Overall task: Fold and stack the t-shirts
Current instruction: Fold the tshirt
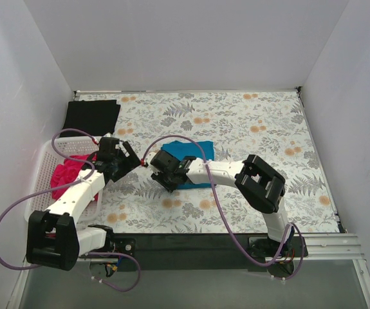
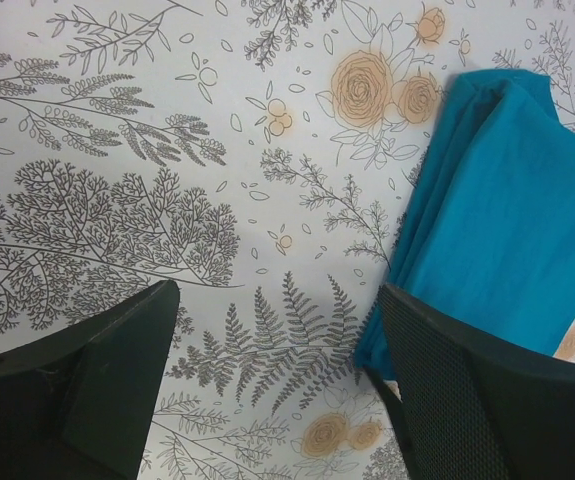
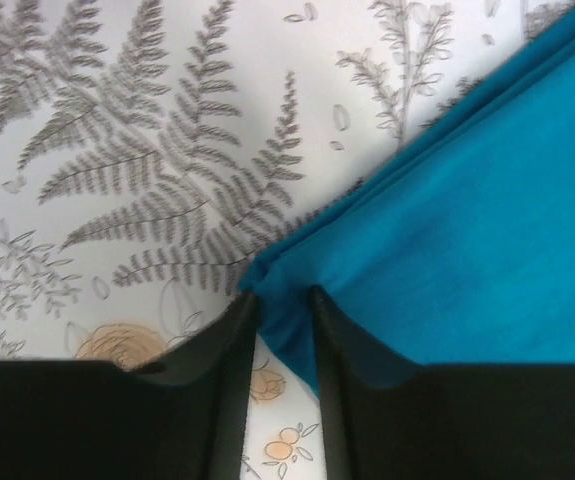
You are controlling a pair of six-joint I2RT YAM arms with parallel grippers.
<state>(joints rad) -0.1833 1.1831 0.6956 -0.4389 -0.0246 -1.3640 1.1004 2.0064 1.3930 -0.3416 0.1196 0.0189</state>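
Note:
The teal-blue t-shirt (image 1: pixel 191 154) lies folded on the floral cloth near the middle; it also shows in the left wrist view (image 2: pixel 507 210) and the right wrist view (image 3: pixel 477 220). My right gripper (image 1: pixel 165 172) (image 3: pixel 282 310) is shut on the shirt's near-left corner. My left gripper (image 1: pixel 125 156) (image 2: pixel 277 380) is open and empty over the bare cloth just left of the shirt. The black t-shirt (image 1: pixel 92 116) lies folded at the far left corner. The magenta-pink t-shirt (image 1: pixel 67 174) is bunched in the basket.
A white mesh basket (image 1: pixel 35 172) stands at the table's left edge. White walls close in the table on three sides. The floral covering (image 1: pixel 249 122) spreads to the right and back.

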